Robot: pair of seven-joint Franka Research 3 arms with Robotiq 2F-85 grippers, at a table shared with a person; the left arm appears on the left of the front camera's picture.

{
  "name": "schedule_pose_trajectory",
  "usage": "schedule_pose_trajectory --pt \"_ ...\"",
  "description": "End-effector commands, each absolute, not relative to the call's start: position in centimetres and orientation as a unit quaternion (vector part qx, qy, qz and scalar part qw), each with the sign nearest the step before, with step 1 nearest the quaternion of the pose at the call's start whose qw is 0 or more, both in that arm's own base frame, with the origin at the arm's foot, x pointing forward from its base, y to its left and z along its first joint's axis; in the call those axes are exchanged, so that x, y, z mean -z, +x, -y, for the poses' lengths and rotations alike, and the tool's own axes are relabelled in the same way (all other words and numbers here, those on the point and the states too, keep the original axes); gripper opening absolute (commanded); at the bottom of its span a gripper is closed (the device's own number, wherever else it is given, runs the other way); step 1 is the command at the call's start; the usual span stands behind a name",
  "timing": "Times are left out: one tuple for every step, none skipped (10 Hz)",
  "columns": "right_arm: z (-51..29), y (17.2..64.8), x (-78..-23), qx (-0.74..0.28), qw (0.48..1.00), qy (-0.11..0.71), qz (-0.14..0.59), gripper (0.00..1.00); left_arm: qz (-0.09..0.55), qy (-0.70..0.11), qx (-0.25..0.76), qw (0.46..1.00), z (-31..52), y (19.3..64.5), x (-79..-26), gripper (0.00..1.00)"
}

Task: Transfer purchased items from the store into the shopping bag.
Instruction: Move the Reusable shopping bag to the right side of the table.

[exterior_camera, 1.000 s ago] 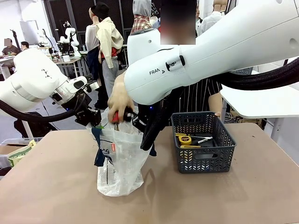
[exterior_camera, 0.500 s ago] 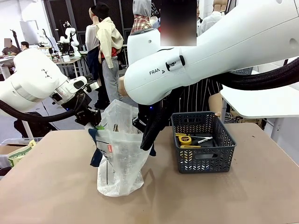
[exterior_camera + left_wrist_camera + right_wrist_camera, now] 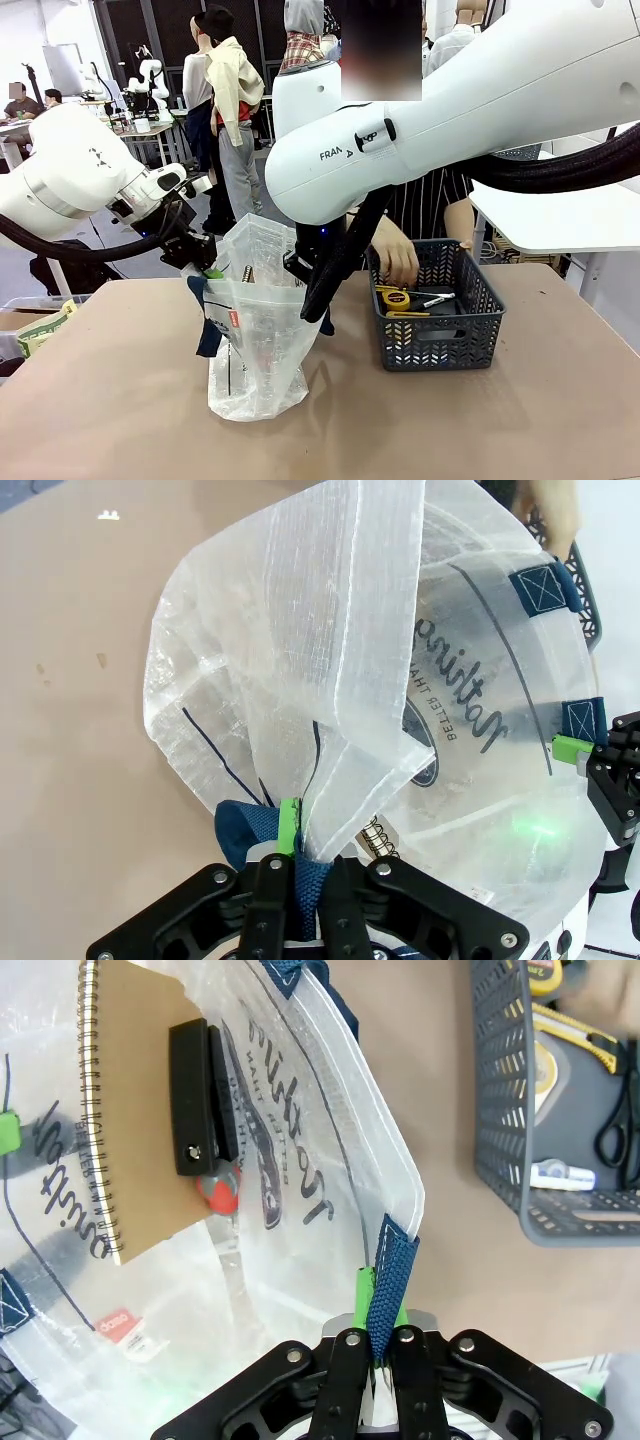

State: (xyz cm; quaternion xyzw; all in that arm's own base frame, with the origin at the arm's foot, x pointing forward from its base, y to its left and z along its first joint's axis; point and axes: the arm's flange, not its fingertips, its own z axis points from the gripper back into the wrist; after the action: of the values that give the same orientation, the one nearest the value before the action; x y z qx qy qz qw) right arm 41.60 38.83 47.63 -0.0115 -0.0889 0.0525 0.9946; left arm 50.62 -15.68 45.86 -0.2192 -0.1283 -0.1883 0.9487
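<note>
Someone's hand [image 3: 400,255] moved from the bag [image 3: 255,350] to the basket [image 3: 470,335] beside it; if the left claw [image 3: 297,850] or right claw [image 3: 378,1325], pinching its handles [image 3: 388,1260], slips, it could flop shut.

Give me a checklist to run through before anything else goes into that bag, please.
1. Left hand shut on handle: ok.
2. Right hand shut on other handle: ok.
3. Bag mouth held open, bag upright: ok.
4. Person's hand clear of bag: ok, it is in the basket.
5. Room in bag beside notebook: ok.
6. Basket emptied: not ok, tape measure lies inside.
</note>
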Motion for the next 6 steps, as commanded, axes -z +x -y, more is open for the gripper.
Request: schedule_pose_trajectory --pt "-38.76 41.46 -47.47 -0.053 0.995 -0.012 0.089 0.0 0.13 -0.221 0.186 0.949 15.56 50.44 -45.9 0.0" --pt "-38.76 41.46 -47.47 -0.053 0.995 -0.012 0.089 0.0 0.13 -0.221 0.186 0.949 15.56 50.44 -45.9 0.0" --pt "-38.76 41.46 -47.47 -0.053 0.995 -0.012 0.089 0.0 0.13 -0.221 0.186 0.949 15.56 50.44 -45.9 0.0" --pt "-38.76 41.46 -47.47 -0.053 0.995 -0.012 0.089 0.0 0.13 -0.221 0.186 0.949 15.56 50.44 -45.9 0.0" --pt "-38.76 41.46 -47.47 -0.053 0.995 -0.012 0.089 0.0 0.13 -0.221 0.186 0.949 15.56 50.44 -45.9 0.0" --pt "-38.76 41.46 -47.47 -0.053 0.995 -0.012 0.089 0.0 0.13 -0.221 0.186 0.949 15.56 50.44 -45.9 0.0"
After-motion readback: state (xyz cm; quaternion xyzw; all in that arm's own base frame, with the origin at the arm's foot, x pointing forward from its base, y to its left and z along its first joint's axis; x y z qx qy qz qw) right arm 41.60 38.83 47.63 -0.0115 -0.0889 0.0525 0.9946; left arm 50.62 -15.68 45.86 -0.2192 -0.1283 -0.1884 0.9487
